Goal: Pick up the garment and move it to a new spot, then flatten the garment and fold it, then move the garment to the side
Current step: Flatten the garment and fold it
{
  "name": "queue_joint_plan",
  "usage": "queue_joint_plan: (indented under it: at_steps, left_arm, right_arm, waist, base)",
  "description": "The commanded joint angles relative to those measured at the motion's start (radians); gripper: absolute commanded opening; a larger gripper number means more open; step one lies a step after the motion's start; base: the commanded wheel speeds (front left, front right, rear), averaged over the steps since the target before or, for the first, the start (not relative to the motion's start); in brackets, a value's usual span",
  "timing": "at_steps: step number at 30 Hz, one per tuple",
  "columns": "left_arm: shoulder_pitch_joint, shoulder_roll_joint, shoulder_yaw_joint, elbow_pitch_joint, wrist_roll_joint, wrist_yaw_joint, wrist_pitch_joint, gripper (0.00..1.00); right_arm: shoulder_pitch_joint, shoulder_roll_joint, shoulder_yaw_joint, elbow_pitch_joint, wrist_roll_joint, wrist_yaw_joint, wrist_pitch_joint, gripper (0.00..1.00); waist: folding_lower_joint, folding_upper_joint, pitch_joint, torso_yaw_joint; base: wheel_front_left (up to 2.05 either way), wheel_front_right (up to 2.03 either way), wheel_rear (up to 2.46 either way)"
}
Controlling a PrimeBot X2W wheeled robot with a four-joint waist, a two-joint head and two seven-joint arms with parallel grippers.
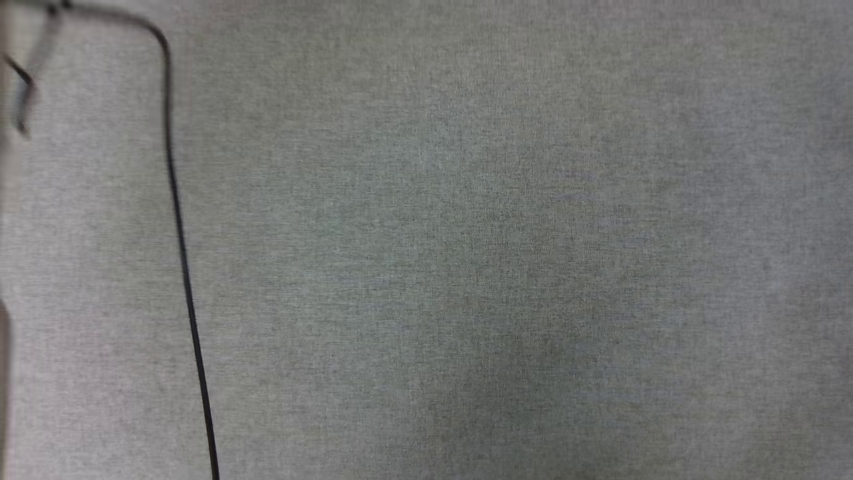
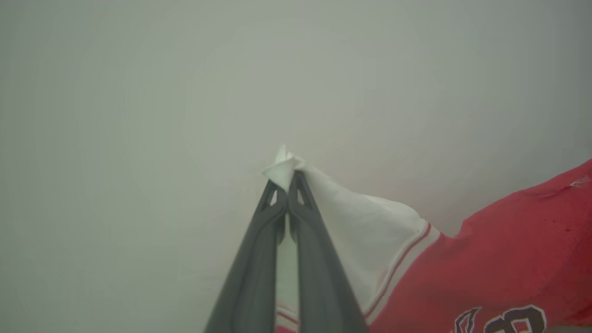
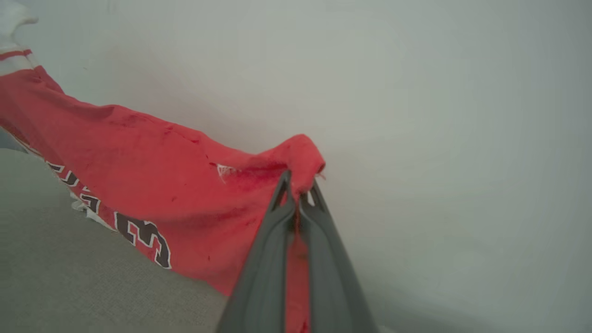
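Grey woven surface (image 1: 500, 267), black cable (image 1: 178, 227) — left pincer (image 2: 287, 178), right pincer (image 3: 299, 185) clamp the garment (image 3: 162, 175).

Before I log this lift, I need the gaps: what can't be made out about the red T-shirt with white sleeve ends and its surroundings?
Left wrist view: the bottom edge cuts off the dark lettering on the red T-shirt the left gripper pinches.
Right wrist view: the right gripper hides the cloth behind it.
Head view: the thin black cable leaves the bottom edge; a top-left object is blurred.
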Motion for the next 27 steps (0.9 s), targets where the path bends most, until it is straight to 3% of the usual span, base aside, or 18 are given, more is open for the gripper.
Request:
queue_joint_plan:
  at_steps: [1, 12, 25, 27]
  left_arm:
    - [0.062, 0.002, 0.005, -0.017, -0.012, 0.012, -0.006, 0.00]
    - [0.534, 0.024, 0.029, -0.210, -0.064, 0.098, -0.015, 0.00]
    - [1.121, 0.059, 0.030, -0.442, -0.144, 0.232, 0.006, 0.00]
    - [1.257, 0.059, 0.022, -0.490, -0.171, 0.264, 0.020, 0.00]
  right_arm:
    - [0.046, -0.005, 0.015, -0.007, 0.020, -0.001, -0.015, 0.00]
    - [0.349, -0.048, 0.132, -0.074, 0.127, -0.001, -0.085, 0.00]
    - [0.692, -0.124, 0.245, -0.162, 0.206, -0.001, -0.130, 0.00]
    - [0.786, -0.158, 0.264, -0.189, 0.216, -0.001, -0.145, 0.00]
  waist:
    - [-0.0001, 0.0000, -0.016, 0.003]
    - [-0.0001, 0.0000, -0.150, 0.011]
    - [-0.0001, 0.0000, -0.347, 0.007]
    - [-0.0001, 0.0000, -0.399, 0.020]
  base:
    - [0.00, 0.00, 0.00]
    - [0.00, 0.00, 0.00]
    - [0.00, 0.00, 0.00]
    - [0.00, 0.00, 0.00]
